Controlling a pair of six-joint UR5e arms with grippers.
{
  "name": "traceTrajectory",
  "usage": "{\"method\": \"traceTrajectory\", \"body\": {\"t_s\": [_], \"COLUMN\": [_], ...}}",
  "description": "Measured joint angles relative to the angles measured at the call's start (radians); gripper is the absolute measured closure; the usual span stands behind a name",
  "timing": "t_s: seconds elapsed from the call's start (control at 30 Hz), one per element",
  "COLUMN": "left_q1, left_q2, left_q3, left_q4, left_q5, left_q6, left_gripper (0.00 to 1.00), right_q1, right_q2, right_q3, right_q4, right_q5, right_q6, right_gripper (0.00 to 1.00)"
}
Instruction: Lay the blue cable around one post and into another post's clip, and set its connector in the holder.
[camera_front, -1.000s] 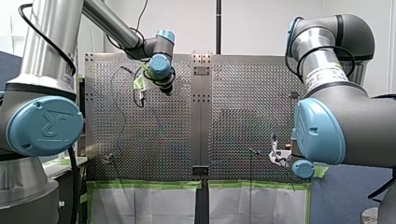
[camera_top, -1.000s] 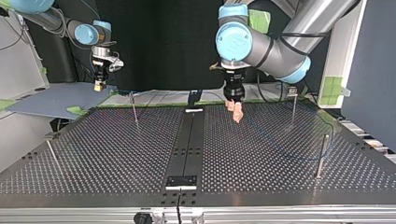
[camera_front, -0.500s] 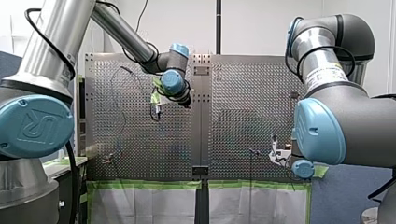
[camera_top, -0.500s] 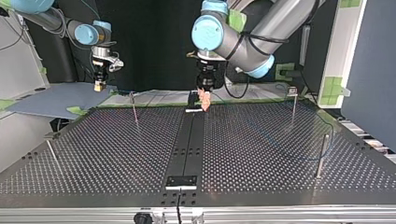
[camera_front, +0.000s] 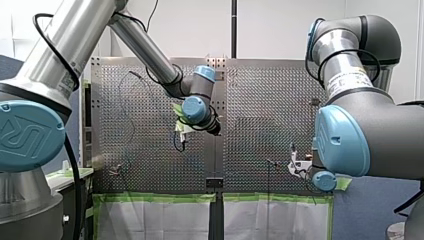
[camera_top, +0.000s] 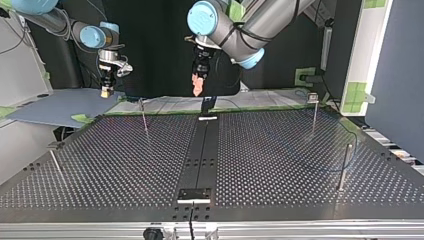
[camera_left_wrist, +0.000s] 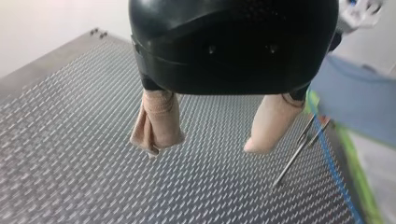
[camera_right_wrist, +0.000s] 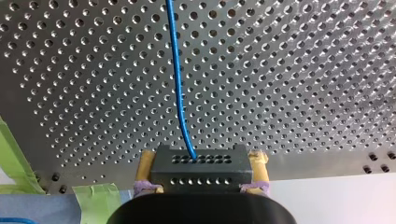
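Right wrist view showed my right gripper (camera_right_wrist: 201, 163) closest, squeezed tight on the black connector (camera_right_wrist: 201, 173). From the connector, the blue cable (camera_right_wrist: 176, 70) ran straight ahead, away from the gripper, over the table (camera_right_wrist: 303, 70) full of holes. So the cable's long way pointed forward from the connector. Far from the connector, my left gripper (camera_left_wrist: 203, 147) hung high over the table. Its soft pads (camera_left_wrist: 159, 121) were spread apart with nothing between them. I think my right arm was the one to carry the connector, because it held it.
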Motion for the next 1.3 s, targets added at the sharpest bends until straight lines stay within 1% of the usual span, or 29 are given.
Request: {"method": "traceTrajectory", "body": {"t_s": [0.2, 0.3, 0.4, 0.53, 0.6, 0.67, 0.73, 0.83, 1.07, 1.17, 1.3], "left_q1": [-0.049, -0.074, -0.100, -0.136, -0.153, -0.163, -0.161, -0.145, -0.093, -0.077, -0.078], "left_q2": [-0.049, -0.074, -0.100, -0.136, -0.153, -0.170, -0.192, -0.224, -0.284, -0.309, -0.349], "left_q3": [0.000, 0.007, 0.028, 0.061, 0.079, 0.095, 0.117, 0.149, 0.209, 0.232, 0.246], "left_q4": [0.049, 0.074, 0.100, 0.135, 0.153, 0.169, 0.192, 0.223, 0.283, 0.296, 0.303], "left_q5": [0.026, 0.046, 0.066, 0.074, 0.078, 0.082, 0.084, 0.084, 0.081, 0.073, 0.069], "left_q6": [-0.012, -0.019, -0.027, -0.030, -0.030, -0.029, -0.029, -0.032, -0.052, -0.045, -0.025], "left_gripper": [0.00, 0.00, 0.00, 0.00, 0.00, 0.00, 0.00, 0.00, 0.00, 0.00, 0.00], "right_q1": [0.001, -0.002, -0.005, -0.007, -0.007, -0.007, -0.008, -0.008, -0.007, -0.004, -0.003], "right_q2": [0.000, 0.000, 0.000, -0.001, -0.001, -0.001, -0.001, -0.002, -0.003, -0.003, -0.003], "right_q3": [0.000, 0.000, 0.000, 0.000, 0.000, 0.000, 0.000, 0.000, 0.000, 0.000, 0.001], "right_q4": [0.001, 0.001, 0.003, 0.017, 0.023, 0.026, 0.023, 0.017, 0.021, 0.028, 0.033], "right_q5": [0.000, -0.001, -0.001, -0.001, -0.001, -0.001, -0.001, -0.001, -0.001, -0.001, -0.001], "right_q6": [-0.008, -0.016, -0.030, -0.052, -0.059, -0.067, -0.072, -0.075, -0.069, -0.070, -0.071], "right_gripper": [1.00, 1.00, 1.00, 1.00, 1.00, 1.00, 1.00, 1.00, 1.00, 1.00, 1.00]}}
